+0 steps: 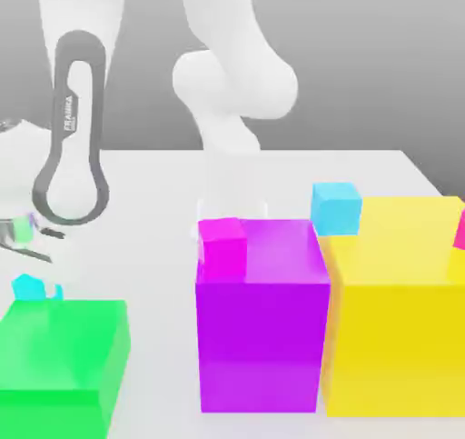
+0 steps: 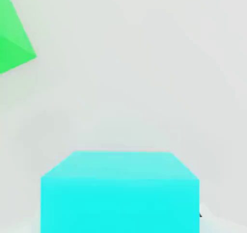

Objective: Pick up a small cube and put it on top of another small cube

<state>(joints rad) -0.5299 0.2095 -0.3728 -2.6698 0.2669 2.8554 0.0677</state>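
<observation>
One small cyan cube [image 1: 30, 288] lies at the exterior view's left, just behind the big green block [image 1: 62, 355]. My gripper [image 1: 22, 237] hangs directly above it, partly cut off by the picture's edge. In the hand view the same cyan cube [image 2: 120, 193] looms very close, with the green block's corner [image 2: 12, 34] off to one side. A second small cyan cube [image 1: 336, 207] rests by the back corner of the big yellow block [image 1: 395, 319]. The small magenta-pink cube [image 1: 223, 243] sits at the front left corner of the big purple-magenta block [image 1: 262, 314].
A small pinkish-red cube [image 1: 460, 229] shows at the right edge, on the yellow block. The arm's white base [image 1: 232, 110] stands behind the purple block. The white table [image 1: 154, 210] spreads between the green and purple blocks.
</observation>
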